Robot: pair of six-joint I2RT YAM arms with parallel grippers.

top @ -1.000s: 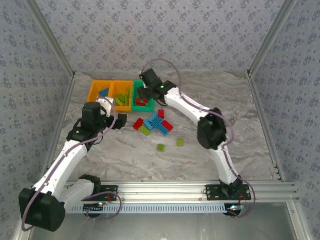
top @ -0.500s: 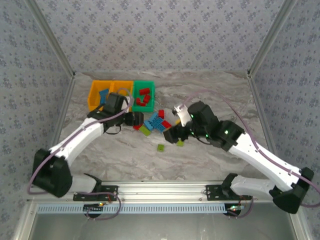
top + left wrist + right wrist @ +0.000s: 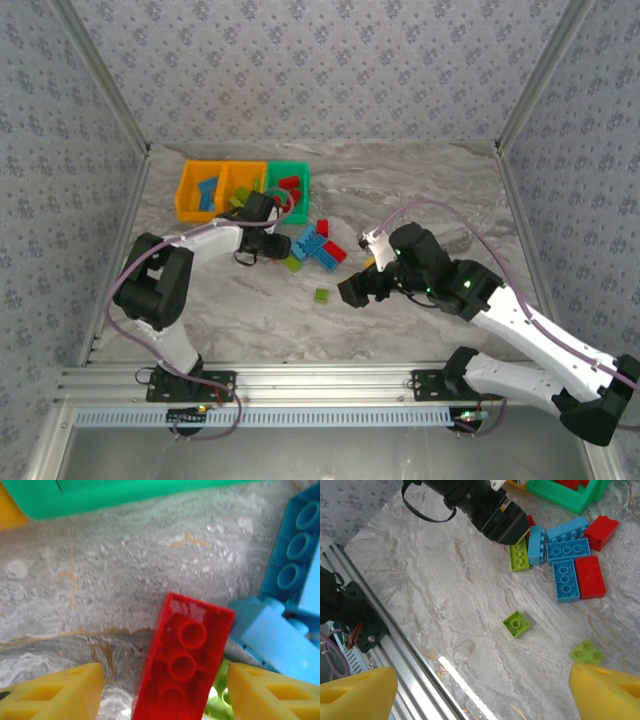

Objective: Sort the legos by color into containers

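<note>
Both arms have shifted: the right pincer (image 3: pixel 352 290) has left the green bin (image 3: pixel 288 167) and hangs spread and empty toward 4 o'clock. The left pincer (image 3: pixel 165 695) has reached the 9 o'clock edge of the legos (image 3: pixel 318 247). It stands spread around a red brick (image 3: pixel 182 665) lying underside up, not yet pinching. Next, I judge: close, lift, carry it toward 12 o'clock into the green bin. Marbled grey table (image 3: pixel 420 200), patterned walls (image 3: pixel 330 70).

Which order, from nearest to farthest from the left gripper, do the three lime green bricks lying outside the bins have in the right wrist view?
1. The long lime brick, just below the left gripper, at the top of the view.
2. The small square lime brick, alone in the middle.
3. The flat lime brick, at the lower right.
</note>
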